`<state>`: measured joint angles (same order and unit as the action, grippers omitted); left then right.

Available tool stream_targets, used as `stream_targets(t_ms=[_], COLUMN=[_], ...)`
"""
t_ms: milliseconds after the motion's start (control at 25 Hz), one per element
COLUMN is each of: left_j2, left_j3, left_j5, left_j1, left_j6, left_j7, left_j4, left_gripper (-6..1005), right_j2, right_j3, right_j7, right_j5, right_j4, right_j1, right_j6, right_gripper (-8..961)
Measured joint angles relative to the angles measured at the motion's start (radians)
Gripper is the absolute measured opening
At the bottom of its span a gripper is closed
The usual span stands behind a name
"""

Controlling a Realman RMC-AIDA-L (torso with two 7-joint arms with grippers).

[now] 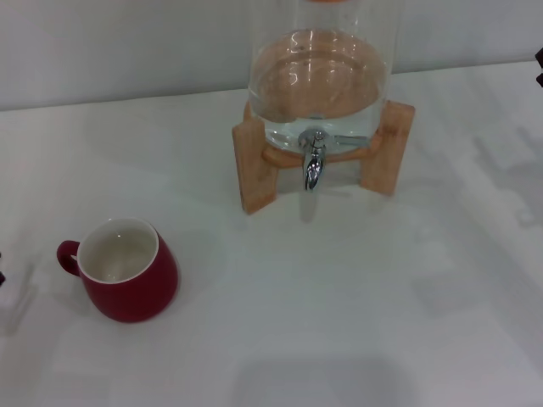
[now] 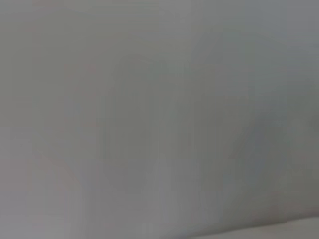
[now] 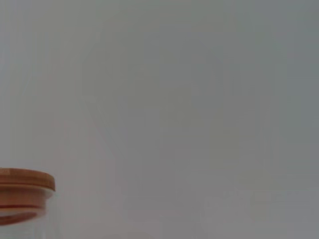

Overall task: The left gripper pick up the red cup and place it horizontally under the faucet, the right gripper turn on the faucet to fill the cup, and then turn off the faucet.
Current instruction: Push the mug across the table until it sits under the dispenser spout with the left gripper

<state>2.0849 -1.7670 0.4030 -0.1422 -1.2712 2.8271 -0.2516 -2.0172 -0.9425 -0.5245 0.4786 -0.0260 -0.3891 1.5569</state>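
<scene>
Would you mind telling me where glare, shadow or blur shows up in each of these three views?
Head view: bright highlights on the chrome faucet and the glass dispenser, soft shadows on the white table, red cup reasonably sharp. Left wrist view: a featureless grey blur, nothing identifiable. Right wrist view: mostly plain grey, only the dispenser's wooden lid at the edge.

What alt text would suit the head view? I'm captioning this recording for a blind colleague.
A small rounded dark-red ceramic cup with a white interior stands upright on a white table, handle pointing to the robot's left. Farther back and to the right, a clear glass water dispenser sits on a wooden stand, its shiny chrome faucet facing forward. No gripper is clearly in view.
</scene>
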Motion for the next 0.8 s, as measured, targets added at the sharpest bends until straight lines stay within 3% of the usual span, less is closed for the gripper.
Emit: stream_targets(t_ms=[800], left_j2=[-0.003], left_j3=[0.0], left_j5=[0.053], left_j1=[-0.033], left_j6=[0.033], left_j7=[-0.002], left_j4=[0.06], left_gripper=[833], right_j2=[0.002], right_j3=[-0.017], right_j7=[0.0], right_j5=[0.0], right_j4=[-0.012], right_j1=[0.0], right_j6=[0.001], right_gripper=[827])
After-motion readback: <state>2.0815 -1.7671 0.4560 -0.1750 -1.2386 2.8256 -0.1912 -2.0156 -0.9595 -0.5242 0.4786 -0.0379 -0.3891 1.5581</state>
